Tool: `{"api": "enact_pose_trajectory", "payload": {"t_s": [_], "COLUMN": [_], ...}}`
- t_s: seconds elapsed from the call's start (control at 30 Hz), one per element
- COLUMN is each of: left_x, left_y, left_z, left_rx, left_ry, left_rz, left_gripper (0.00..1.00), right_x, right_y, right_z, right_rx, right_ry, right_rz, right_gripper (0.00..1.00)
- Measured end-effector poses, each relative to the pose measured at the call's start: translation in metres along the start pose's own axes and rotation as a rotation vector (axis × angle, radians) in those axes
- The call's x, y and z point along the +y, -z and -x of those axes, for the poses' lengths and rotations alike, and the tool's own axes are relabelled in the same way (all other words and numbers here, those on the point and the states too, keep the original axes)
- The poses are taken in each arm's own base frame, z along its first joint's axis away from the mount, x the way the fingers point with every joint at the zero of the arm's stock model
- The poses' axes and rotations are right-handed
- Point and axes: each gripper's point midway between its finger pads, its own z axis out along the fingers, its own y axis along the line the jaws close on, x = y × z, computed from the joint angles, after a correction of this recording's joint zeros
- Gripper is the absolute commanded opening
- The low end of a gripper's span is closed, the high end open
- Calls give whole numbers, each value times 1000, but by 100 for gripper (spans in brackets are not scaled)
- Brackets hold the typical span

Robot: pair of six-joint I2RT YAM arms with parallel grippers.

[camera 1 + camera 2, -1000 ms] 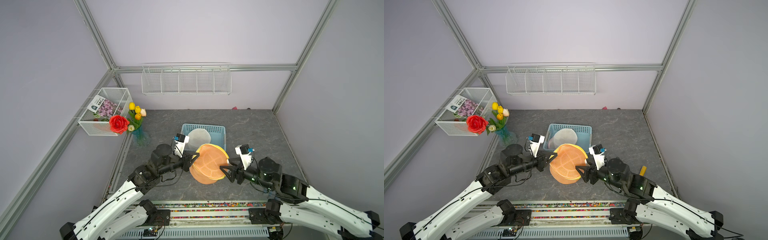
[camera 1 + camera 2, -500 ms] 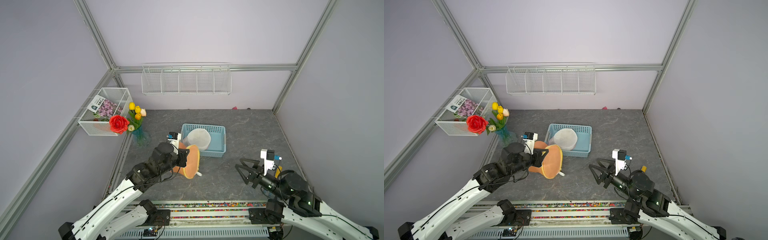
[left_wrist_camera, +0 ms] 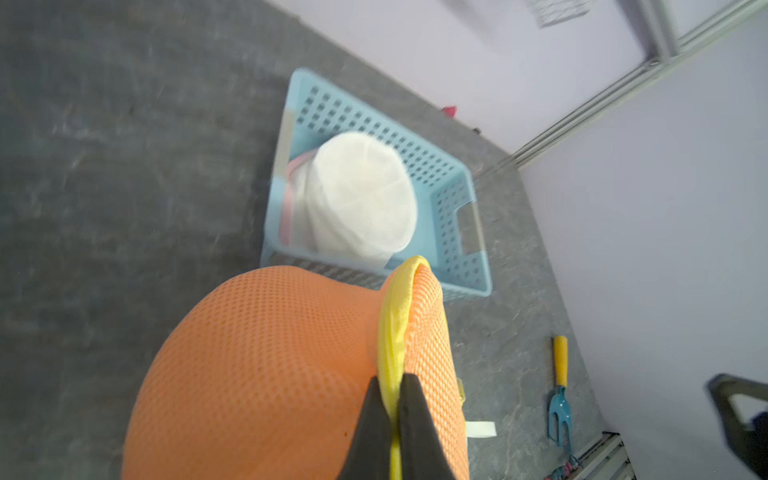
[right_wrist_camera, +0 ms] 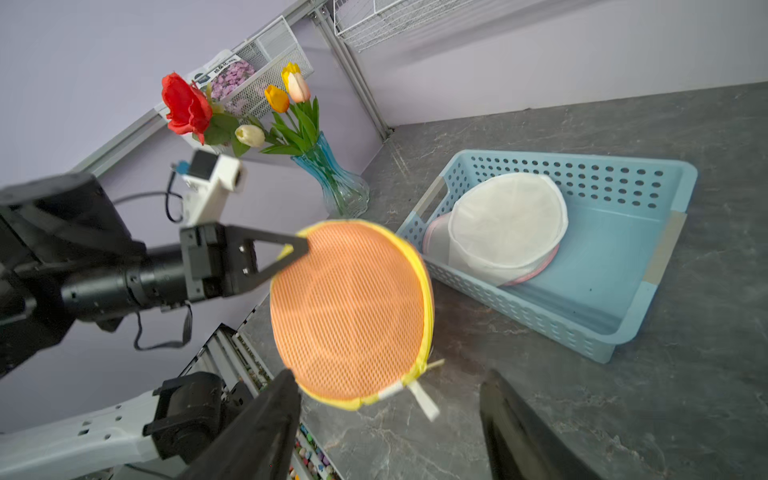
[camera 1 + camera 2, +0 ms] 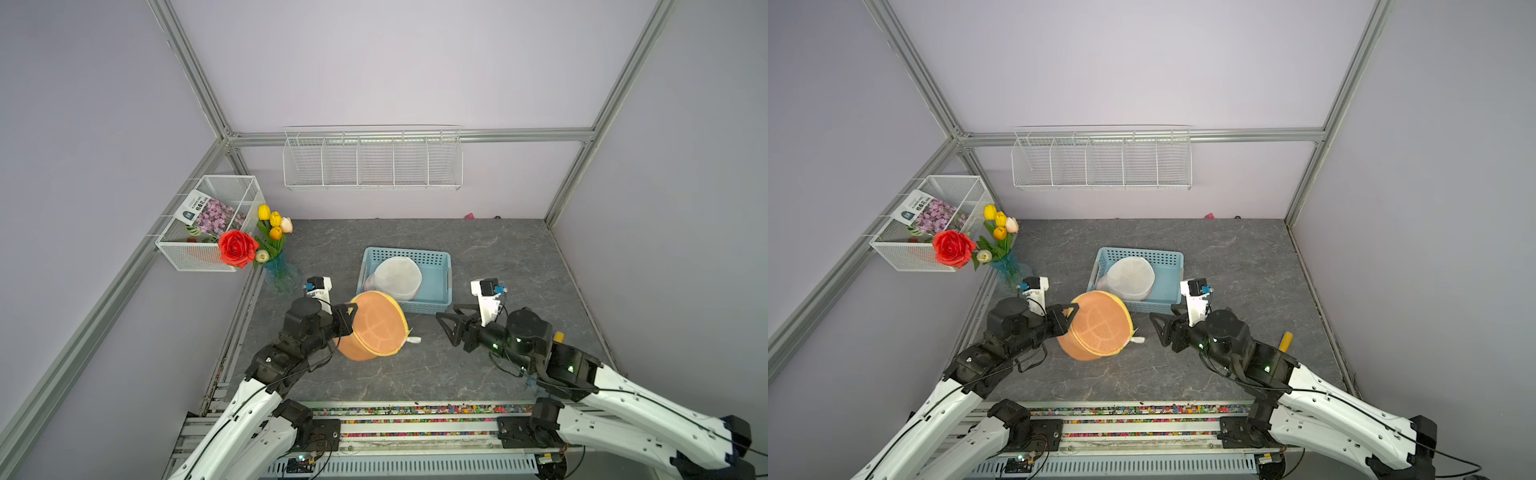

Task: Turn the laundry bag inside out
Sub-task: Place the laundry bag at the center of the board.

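Seen in a top view, the grey marbled tabletop (image 5: 498,249) lies bare at right of centre and along its far edge, the widest passage. At centre the light-blue perforated plastic basket (image 5: 446,286) blocks the way. A round white mesh bag (image 5: 397,276) fills its left half, and its right half is open from above. Just beside its lower-left corner the orange mesh laundry bag with the yellow rim (image 5: 376,326) hangs from the left gripper (image 5: 352,309), pinched on the rim. A bare strip separates it from the right gripper (image 5: 445,312), jaws spread. A blue glass vase of tulips (image 5: 282,274) crowds the table's left edge. A yellow-handled garden fork (image 5: 559,336) lies at right.
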Motion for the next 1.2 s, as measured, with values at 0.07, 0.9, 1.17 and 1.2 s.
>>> {"api": "enact_pose_trajectory", "payload": {"t_s": [0.07, 0.9, 1.17, 1.2], "left_x": [26, 114, 71, 68], "left_y": [-3, 64, 66, 64], "left_z": [-12, 19, 38, 37], "left_rx": [18, -301, -297, -283], "left_ry": [68, 367, 304, 298], "left_rz": [104, 520, 322, 308], "left_gripper": [0, 63, 62, 62], "right_x": [-9, -181, -201, -204], "right_y": [-11, -229, -256, -256], "right_z": [5, -47, -54, -57], "right_rx": [6, 437, 474, 483], "right_ry": [-13, -173, -183, -185], "right_rz": [-23, -402, -452, -461], "right_gripper": [72, 67, 65, 65]}}
